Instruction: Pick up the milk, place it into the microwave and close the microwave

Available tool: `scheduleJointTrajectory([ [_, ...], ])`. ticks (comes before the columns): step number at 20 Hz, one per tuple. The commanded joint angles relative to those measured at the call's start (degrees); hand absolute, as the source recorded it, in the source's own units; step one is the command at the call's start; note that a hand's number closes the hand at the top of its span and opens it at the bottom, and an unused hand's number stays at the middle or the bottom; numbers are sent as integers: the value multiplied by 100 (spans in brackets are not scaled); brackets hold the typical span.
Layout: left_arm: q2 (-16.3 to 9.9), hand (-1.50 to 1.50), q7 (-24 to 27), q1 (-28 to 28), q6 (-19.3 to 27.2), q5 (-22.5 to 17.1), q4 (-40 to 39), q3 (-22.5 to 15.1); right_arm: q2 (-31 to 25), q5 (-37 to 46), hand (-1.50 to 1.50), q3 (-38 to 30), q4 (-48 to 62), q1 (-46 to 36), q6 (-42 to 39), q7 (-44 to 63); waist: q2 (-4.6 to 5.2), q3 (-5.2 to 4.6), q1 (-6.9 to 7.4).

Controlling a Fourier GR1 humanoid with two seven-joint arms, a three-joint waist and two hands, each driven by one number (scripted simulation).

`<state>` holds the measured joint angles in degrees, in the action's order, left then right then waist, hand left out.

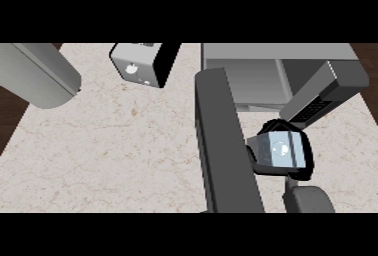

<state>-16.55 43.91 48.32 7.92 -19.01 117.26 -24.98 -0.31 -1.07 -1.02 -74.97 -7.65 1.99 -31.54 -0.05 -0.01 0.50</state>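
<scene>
The milk carton (281, 149), pale blue-grey with a round mark on its face, is held in my right hand (305, 169), whose black fingers curl round its edges. It hangs just right of the open microwave door (221, 145), a long dark slab reaching toward me. The microwave (277, 52) stands at the back right with its grey cavity (258, 82) open, and the carton is in front of that opening, outside it. A keypad panel (319, 100) slants down at the right side of the cavity. My left hand does not show.
A small grey box with a white knob and a black side (142, 62) stands at the back centre. A thick grey cylinder (37, 72) crosses the top left corner. Pale marble counter (111, 150) spreads left of the door.
</scene>
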Motion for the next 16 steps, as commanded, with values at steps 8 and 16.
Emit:
scheduleJointTrajectory([
  [8, 86, -150, 297, -396, -139, -81, -655, 174, 31, 352, 150, 73, 1905, -1571, 1387, 258, 13, 1, 26],
  [16, -209, -150, -15, -159, -156, -256, -137, 334, 28, 56, 150, -869, 4643, -3197, 1562, -896, 76, 12, 193],
])
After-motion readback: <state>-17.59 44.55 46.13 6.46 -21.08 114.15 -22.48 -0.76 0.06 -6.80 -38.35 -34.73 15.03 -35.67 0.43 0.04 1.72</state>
